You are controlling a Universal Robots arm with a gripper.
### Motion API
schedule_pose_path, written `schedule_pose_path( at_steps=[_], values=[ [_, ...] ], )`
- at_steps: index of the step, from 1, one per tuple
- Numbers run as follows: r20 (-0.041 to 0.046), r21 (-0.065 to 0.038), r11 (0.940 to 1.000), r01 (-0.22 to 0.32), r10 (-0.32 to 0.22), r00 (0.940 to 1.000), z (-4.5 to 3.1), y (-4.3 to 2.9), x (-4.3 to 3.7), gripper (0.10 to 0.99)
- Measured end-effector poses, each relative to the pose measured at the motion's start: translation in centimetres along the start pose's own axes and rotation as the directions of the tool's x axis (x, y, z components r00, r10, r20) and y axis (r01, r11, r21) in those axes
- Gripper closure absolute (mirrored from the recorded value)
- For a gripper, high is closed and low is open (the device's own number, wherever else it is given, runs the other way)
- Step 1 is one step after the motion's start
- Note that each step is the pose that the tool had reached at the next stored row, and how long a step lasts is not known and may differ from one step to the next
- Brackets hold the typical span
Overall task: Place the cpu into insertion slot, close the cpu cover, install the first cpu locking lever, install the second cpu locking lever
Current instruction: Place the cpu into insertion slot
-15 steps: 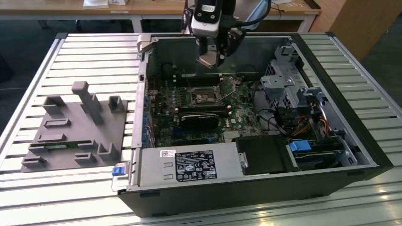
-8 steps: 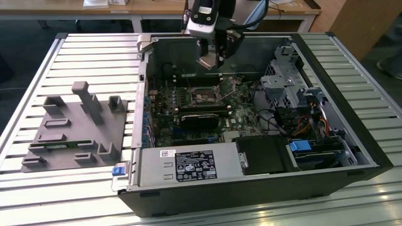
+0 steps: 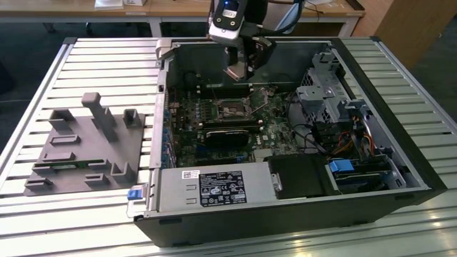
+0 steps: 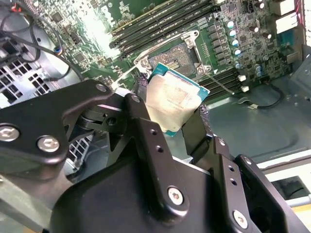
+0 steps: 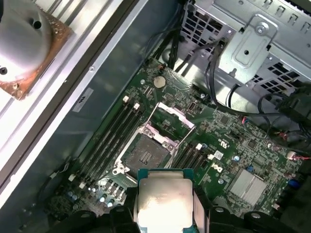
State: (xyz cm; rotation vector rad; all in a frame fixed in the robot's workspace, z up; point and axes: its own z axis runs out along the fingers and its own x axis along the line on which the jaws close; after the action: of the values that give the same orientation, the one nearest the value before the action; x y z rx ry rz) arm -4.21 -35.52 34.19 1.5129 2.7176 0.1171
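- Pinching the cpu [image 4: 174,97] by two opposite edges, the pincer [image 4: 171,103] has its black fingers [image 4: 201,119] pressed against the chip's sides. This grip likely keeps the underside free to meet the socket.
- The cpu is in the air, not yet seated. Its pale metal top faces the camera in the second wrist view, tilted a little.
- The insertion slot [image 5: 146,155] lies just beyond the chip in the first wrist view, its dark square centre bare and ready to take the part.
- The cpu cover [image 5: 175,115], a thin silver frame, stands swung up from one side of the slot. It appears open so that nothing blocks the way down.
- One thin wire lever [image 4: 221,83] angles out beside the slot in the second wrist view, seemingly released for the same reason.
- Long black memory slots [image 5: 109,131] run alongside the slot on the green board [image 5: 228,145].
- In the exterior view, the arm reaches down into the open computer case [image 3: 400,134], with the pincer above the board's upper part.
- A grey power supply [image 3: 214,187] fills the case's near corner.
- The case lies on its side on a slatted metal bench [image 3: 93,59], which puts the board face up for work from above.
- A grey parts holder [image 3: 85,144] sits on the bench to the exterior view's left, well apart from the pincer.
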Motion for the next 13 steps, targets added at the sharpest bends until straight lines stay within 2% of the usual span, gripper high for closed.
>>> schedule_pose_path(
  at_steps=[3,7,12,13],
  values=[
    [0.0043,0.0,0.9988,-0.049,0.049,0.9988,0.25,-0.02,0.0,0.549],
    [0.01,-0.001,0.9934,-0.114,0.114,0.9934,0.58,-0.05,-0.01,0.549],
    [0.0172,-0.003,0.9803,-0.197,0.197,0.9802,1.02,-0.08,-0.01,0.549],
    [0.0203,-0.003,0.9731,-0.23,0.231,0.9729,1.19,-0.1,-0.01,0.549]
  ],
)
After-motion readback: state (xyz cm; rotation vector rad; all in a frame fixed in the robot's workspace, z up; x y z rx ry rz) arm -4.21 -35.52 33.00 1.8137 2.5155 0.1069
